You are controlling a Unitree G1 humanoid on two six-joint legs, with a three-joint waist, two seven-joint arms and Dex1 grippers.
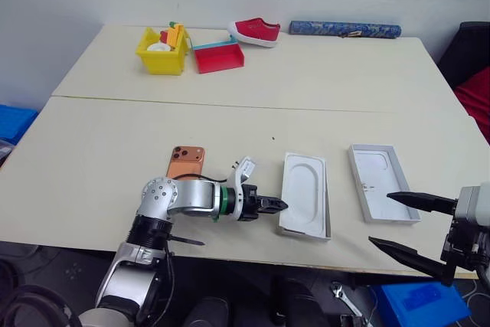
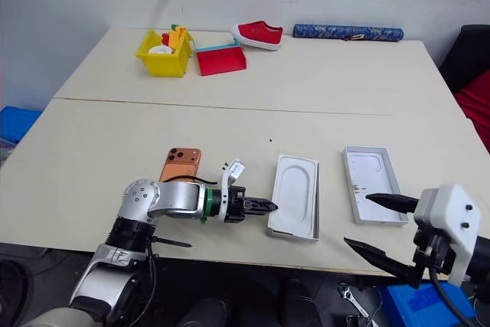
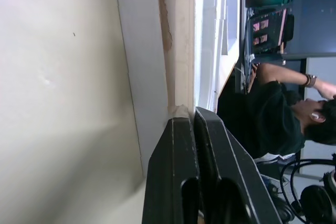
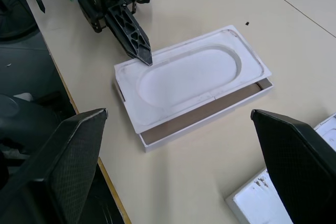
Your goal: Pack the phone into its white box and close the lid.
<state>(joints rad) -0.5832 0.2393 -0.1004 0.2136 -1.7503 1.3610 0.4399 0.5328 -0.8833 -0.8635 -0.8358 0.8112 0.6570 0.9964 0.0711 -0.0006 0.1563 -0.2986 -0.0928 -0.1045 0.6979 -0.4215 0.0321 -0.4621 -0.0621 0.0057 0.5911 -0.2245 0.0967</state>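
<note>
You have the left gripper (image 1: 280,205) low and near the centre in the left eye view, its two black fingers pressed together with nothing between them, the tips touching the near left corner of the white moulded insert (image 1: 305,201). That insert, with its oval recess, lies skewed on top of the white box (image 4: 210,119); in the right wrist view you can see a strip of the box's brown floor showing under the insert's edge. From the left wrist view the closed fingertips (image 3: 184,124) sit right at the white wall, though whether they press on the insert or on the box's rim is hard to judge there.

The phone (image 1: 186,162) lies flat on the table (image 1: 92,158) just left of centre, camera bump toward the far side, partly hidden behind the left arm and apart from the box.

The lid (image 1: 381,192) rests open side up right of centre, just beside the box but not touching it. Your right gripper (image 1: 409,223) hangs at the lower right edge, fingers spread wide and holding nothing, near the lid's near end.

A person (image 3: 278,114) in a dark shirt shows in the left wrist view.
</note>
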